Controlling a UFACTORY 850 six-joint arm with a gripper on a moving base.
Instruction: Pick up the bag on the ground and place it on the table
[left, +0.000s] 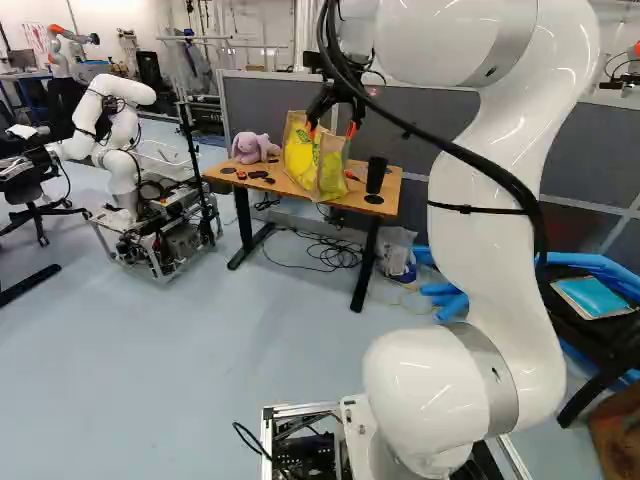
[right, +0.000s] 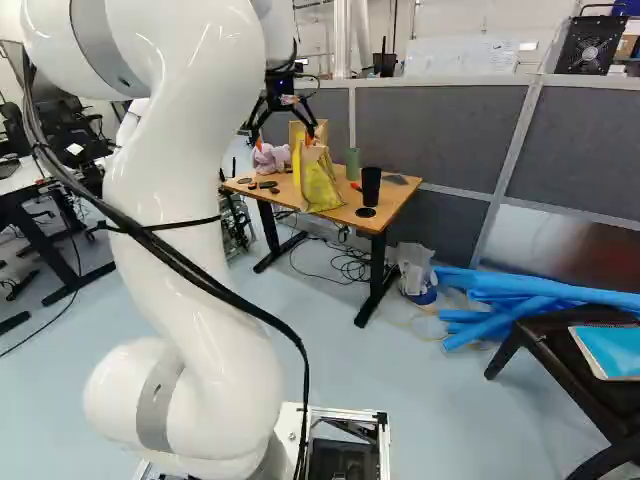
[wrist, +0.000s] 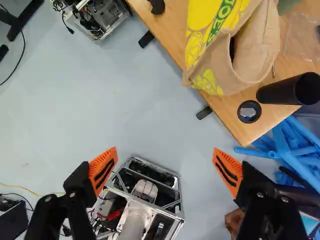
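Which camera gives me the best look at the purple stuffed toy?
The left base view: the purple stuffed toy sits in plain sight beside the bag. The right base view shows it smaller, partly behind the jaws; the wrist view doesn't show it.

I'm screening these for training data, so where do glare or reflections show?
Left base view: bright highlights on the glossy white arm; right base view: similar highlights on it, plus a soft pale sheen on the shiny lower partition panel; wrist view: no glare on the yellow-and-tan burlap bag.
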